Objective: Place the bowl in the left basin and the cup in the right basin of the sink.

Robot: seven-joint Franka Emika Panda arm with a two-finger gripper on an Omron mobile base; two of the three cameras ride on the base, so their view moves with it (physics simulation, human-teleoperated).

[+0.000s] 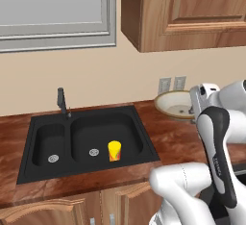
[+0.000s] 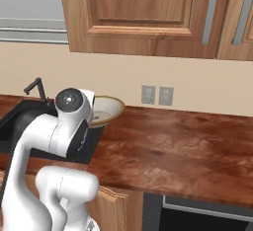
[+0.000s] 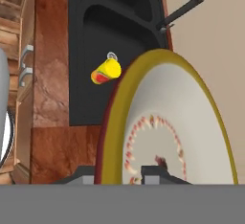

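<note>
Yellow tapered cup [image 1: 114, 150] standing in the wide right basin [image 1: 129, 135]; cream tan-rimmed bowl [image 1: 176, 104] airborne
Jaws pinch the bowl's rim, narrowly parted; next, carry it over to the narrow left basin [image 1: 41, 142]

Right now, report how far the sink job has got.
Done: the cup stands upright in the right basin, beside its drain. In hand: the bowl is gripped at its rim by the end effector and held above the counter to the right of the sink. Left: carry it over and set it in the left basin, which holds nothing yet.
</note>
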